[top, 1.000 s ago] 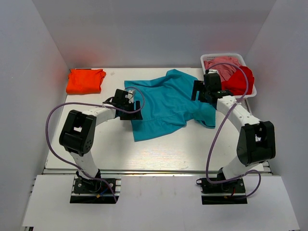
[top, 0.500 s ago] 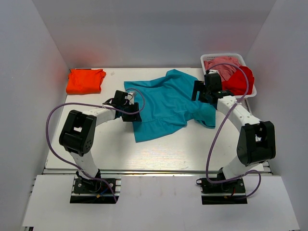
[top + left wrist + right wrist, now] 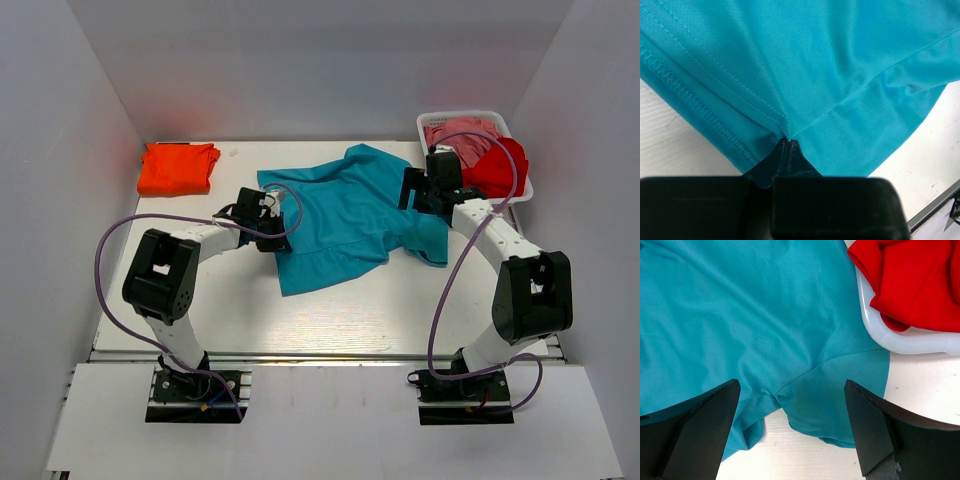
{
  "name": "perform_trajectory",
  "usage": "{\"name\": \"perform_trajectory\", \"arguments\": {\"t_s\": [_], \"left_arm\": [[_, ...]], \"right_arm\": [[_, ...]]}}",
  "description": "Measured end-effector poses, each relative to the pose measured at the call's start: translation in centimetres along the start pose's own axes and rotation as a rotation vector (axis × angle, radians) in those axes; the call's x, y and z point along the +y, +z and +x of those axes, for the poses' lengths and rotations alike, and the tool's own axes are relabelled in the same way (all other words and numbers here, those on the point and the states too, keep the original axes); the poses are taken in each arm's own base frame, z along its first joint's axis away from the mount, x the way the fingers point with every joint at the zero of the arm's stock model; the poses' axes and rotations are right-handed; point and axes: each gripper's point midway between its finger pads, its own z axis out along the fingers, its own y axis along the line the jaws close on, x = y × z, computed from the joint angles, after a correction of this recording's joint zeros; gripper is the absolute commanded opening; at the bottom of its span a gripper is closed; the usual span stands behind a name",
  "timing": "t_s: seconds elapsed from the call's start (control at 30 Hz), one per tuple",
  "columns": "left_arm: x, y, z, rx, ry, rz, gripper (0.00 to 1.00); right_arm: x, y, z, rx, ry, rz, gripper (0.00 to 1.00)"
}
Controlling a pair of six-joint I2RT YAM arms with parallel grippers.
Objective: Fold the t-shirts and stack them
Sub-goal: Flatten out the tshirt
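The teal shirt [image 3: 345, 215] lies spread and rumpled at the middle of the worktop [image 3: 350, 310], one sleeve pointing toward the far edge and its hem toward the near left. The left fingers [image 3: 797, 162] are pressed together on the shirt's left edge, pinching the cloth where a stitched seam meets the hem; the fabric puckers into the pinch. The right fingers [image 3: 875, 430] stand wide apart over the shirt's right side, above a seam near the sleeve, with nothing between them; whether their tips touch the cloth is hard to tell from the wrist view. The orange shirt [image 3: 178, 167] sits folded into a small rectangle in the far left corner, well apart from the teal one. A white basket [image 3: 465, 115] stands in the far right corner, just beside the teal shirt's right sleeve. A red shirt [image 3: 497, 168] is bunched in it and drapes over its left rim, with a pink shirt [image 3: 452, 134] behind it.
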Motion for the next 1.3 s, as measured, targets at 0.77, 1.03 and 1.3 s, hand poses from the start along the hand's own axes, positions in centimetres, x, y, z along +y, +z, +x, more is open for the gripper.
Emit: {"name": "perform_trajectory", "arguments": {"t_s": [0.77, 1.03, 1.3], "left_arm": [[-3.8, -8.3, -5.5, -0.283, 0.122, 0.018, 0.00], [-4.0, -8.6, -5.5, -0.288, 0.124, 0.020, 0.00], [-4.6, -9.9, -6.0, -0.322, 0.133, 0.030, 0.00]], "right_arm": [[-10.5, -1.3, 12.4, 0.298, 0.256, 0.296, 0.75], [-9.0, 0.7, 12.9, 0.317, 0.297, 0.196, 0.41], [-8.3, 1.9, 13.2, 0.320, 0.313, 0.156, 0.09]]}}
